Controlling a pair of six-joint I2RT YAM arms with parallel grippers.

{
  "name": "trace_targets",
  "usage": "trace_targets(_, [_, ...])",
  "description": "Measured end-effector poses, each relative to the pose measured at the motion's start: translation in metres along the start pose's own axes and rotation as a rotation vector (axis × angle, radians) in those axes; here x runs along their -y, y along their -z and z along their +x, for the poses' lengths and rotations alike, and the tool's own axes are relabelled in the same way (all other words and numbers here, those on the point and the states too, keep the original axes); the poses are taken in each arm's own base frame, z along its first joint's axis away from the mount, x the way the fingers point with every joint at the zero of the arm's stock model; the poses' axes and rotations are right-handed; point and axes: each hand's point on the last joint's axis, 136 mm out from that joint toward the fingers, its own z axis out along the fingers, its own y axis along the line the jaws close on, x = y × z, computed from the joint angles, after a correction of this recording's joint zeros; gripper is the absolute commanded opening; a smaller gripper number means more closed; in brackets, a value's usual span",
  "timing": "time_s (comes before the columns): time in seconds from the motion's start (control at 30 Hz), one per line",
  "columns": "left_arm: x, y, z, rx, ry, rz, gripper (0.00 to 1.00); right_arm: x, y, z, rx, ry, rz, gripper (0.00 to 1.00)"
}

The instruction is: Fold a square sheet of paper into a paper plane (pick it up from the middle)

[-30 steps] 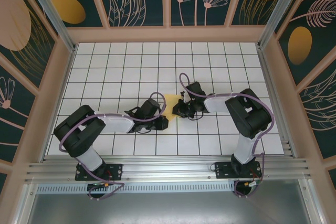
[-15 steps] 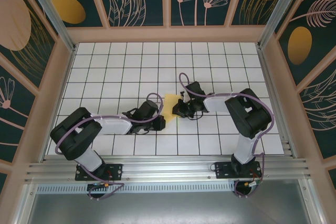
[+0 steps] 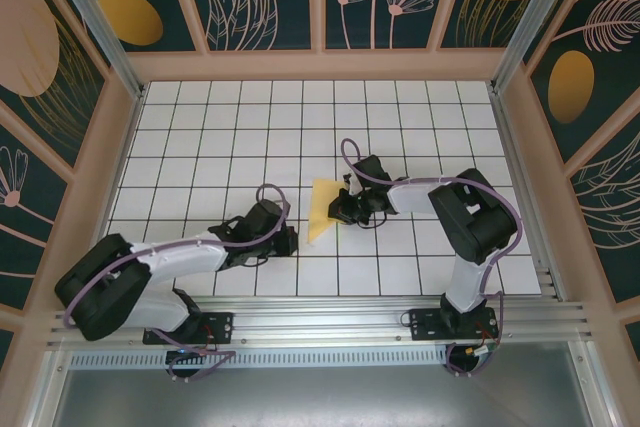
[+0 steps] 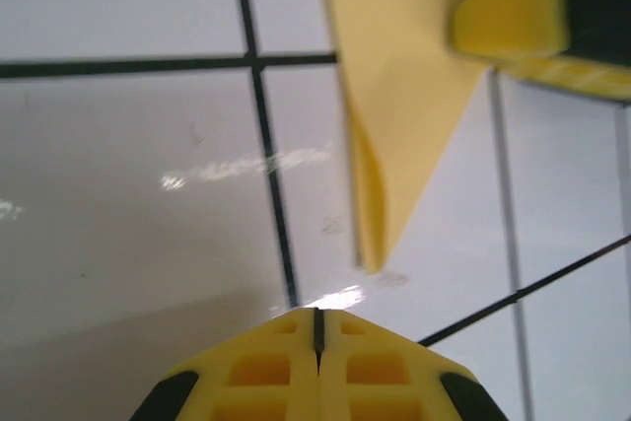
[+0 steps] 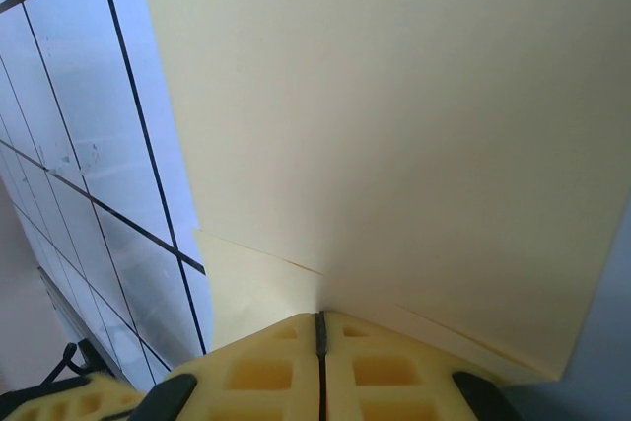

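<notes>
The pale-yellow sheet of paper [image 3: 319, 211] is folded into a slim pointed wedge, its tip toward the near edge of the table. My right gripper [image 3: 341, 210] is shut on its right side; in the right wrist view the paper [image 5: 394, 125] spreads out from between the closed fingertips of the right gripper [image 5: 318, 317]. My left gripper [image 3: 291, 241] sits low over the tiles just left of the paper's tip, apart from it. In the left wrist view the left gripper [image 4: 317, 315] is shut with nothing between its fingers, and the folded paper [image 4: 394, 125] hangs ahead of it.
The white grid table [image 3: 200, 147] is boxed in by a pink frame [image 3: 320, 65] with patterned walls. An aluminium rail [image 3: 320, 322] runs along the near edge by the arm bases. A yellow finger [image 4: 513, 7] of the right gripper shows at the paper's top.
My left arm has drawn back leftward and toward the near edge, away from the paper. More of the folded paper shows, its tip reaching nearer. The right gripper has stayed put.
</notes>
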Motion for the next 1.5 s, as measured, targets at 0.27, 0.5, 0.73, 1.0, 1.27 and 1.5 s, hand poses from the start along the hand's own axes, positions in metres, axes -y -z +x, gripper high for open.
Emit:
trace_targets(0.27, [0.054, -0.002, -0.038, 0.065, 0.028, 0.159, 0.1, -0.001, 0.0, 0.0, 0.002, -0.009, -0.003, 0.13])
trace_targets(0.5, [0.054, -0.029, -0.042, 0.037, 0.052, 0.136, 0.09, -0.001, 0.002, -0.003, 0.036, -0.012, 0.016, 0.13])
trace_targets(0.73, [0.039, -0.052, -0.035, -0.001, 0.067, 0.07, 0.06, 0.002, 0.011, -0.011, 0.1, -0.024, 0.047, 0.15])
trace_targets(1.0, [0.022, -0.065, -0.033, -0.007, 0.042, -0.01, 0.04, -0.005, 0.025, -0.009, 0.134, -0.005, 0.028, 0.16])
trace_targets(1.27, [0.023, -0.071, -0.04, 0.002, 0.001, -0.031, 0.03, -0.011, 0.018, 0.009, 0.088, 0.024, 0.021, 0.14])
trace_targets(1.5, [0.022, -0.071, -0.04, 0.003, -0.015, -0.034, 0.02, -0.016, 0.01, 0.017, 0.056, 0.04, 0.018, 0.12])
